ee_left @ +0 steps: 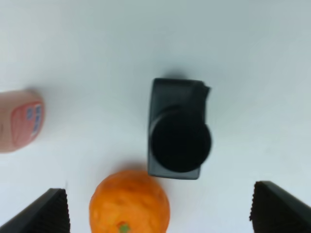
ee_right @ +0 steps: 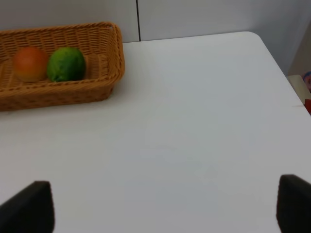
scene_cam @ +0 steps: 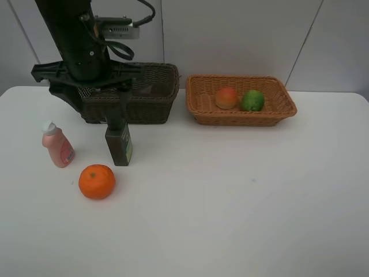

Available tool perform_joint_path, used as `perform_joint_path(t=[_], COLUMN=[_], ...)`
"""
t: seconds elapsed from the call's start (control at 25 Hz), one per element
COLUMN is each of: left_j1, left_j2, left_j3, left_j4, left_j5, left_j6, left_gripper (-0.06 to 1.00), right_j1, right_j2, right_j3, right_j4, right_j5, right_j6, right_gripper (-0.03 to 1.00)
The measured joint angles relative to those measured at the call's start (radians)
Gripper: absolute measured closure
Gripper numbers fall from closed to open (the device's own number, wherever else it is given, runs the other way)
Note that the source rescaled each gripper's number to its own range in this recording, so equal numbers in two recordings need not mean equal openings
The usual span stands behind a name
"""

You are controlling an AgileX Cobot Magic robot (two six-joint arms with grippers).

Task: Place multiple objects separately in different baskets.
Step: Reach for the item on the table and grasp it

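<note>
Nearest, at 7 o'clock on the table [scene_cam: 230, 219]: orange [scene_cam: 97, 181], loose, close to the dark green bottle [scene_cam: 118, 144] but apart from it in the high view.

Next back, toward 9 o'clock: that bottle, upright, long axis vertical, black cap up, flat-sided body. Pink bottle [scene_cam: 57, 145] off its 9 o'clock, well clear.

Overhead: left gripper [ee_left: 163, 211], jaws spread wide, nothing held, cap seen from straight above in its wrist view. Judged the next pick: mostly a straight drop, little sideways reach.

Left arm far the nearer. Right gripper [ee_right: 160, 206] likewise spread and empty, over bare table toward 3 o'clock.

Tight side: orange at the bottle's 7 o'clock, likely nudged by a descending finger. Open room: bare table at the bottle's 3 o'clock.

Farther, at 11 o'clock: dark basket [scene_cam: 147, 107], just behind the bottle, a short carry.

Farthest, at 1 o'clock: tan basket [scene_cam: 242, 118], peach [scene_cam: 226, 97] and lime [scene_cam: 252, 100] side by side inside.
</note>
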Motion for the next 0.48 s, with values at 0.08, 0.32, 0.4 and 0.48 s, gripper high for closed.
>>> perform_joint_path(t=[0.08, 0.32, 0.4, 0.48], left_j1=[0.000, 0.000, 0.000, 0.000], left_j2=[-0.002, -0.005, -0.005, -0.005], left_j3=[0.015, 0.060, 0.065, 0.066], left_j4=[0.000, 0.001, 0.001, 0.002], left_j5=[-0.011, -0.075, -0.098, -0.123], left_j6=[-0.002, 0.027, 0.063, 0.100], left_gripper=[-0.02, -0.02, -0.03, -0.05], right_j1=[0.000, 0.000, 0.000, 0.000], right_j2=[0.000, 0.000, 0.000, 0.000], right_j3=[0.000, 0.000, 0.000, 0.000], right_j4=[0.000, 0.000, 0.000, 0.000], right_j5=[0.000, 0.000, 0.000, 0.000], right_j6=[0.000, 0.000, 0.000, 0.000], right_gripper=[-0.01, -0.01, -0.01, -0.01])
